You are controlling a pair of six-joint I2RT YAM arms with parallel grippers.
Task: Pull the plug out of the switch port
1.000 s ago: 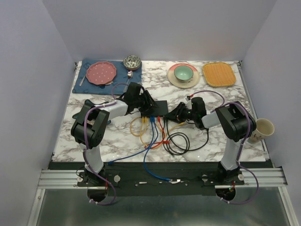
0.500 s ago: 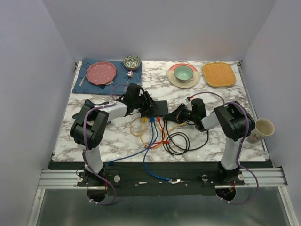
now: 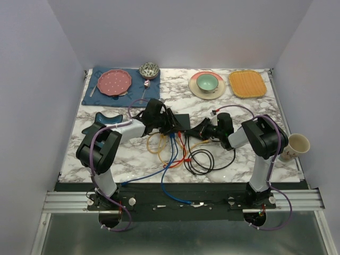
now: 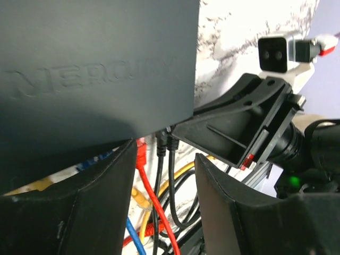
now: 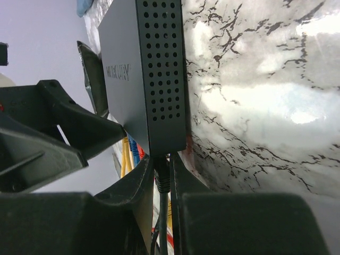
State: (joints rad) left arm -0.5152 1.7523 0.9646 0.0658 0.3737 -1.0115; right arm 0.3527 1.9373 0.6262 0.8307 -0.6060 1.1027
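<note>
The switch (image 3: 181, 120), a flat matte-black box, lies mid-table with yellow, blue, red and black cables in its near edge. In the right wrist view its perforated side (image 5: 162, 79) stands upright, and a black plug (image 5: 162, 179) sits at its end socket. My right gripper (image 5: 163, 163) is shut on that plug, one finger on each side. From above, the right gripper (image 3: 198, 129) reaches the switch's right corner. My left gripper (image 3: 164, 123) lies over the switch's left part, open. Its fingers (image 4: 106, 191) straddle red and black cables below the switch (image 4: 95, 64).
Loose cables (image 3: 199, 159) loop on the marble in front of the switch. At the back are a pink plate (image 3: 116, 82) on a blue mat, a patterned bowl (image 3: 149, 69), a green bowl (image 3: 207, 82) and an orange mat (image 3: 247, 84). A cup (image 3: 297, 146) stands beyond the right edge.
My right gripper has closed on the black plug and edged toward the switch. The left arm's elbow has shifted slightly; its gripper has moved a little toward the front, its opening unchanged.
</note>
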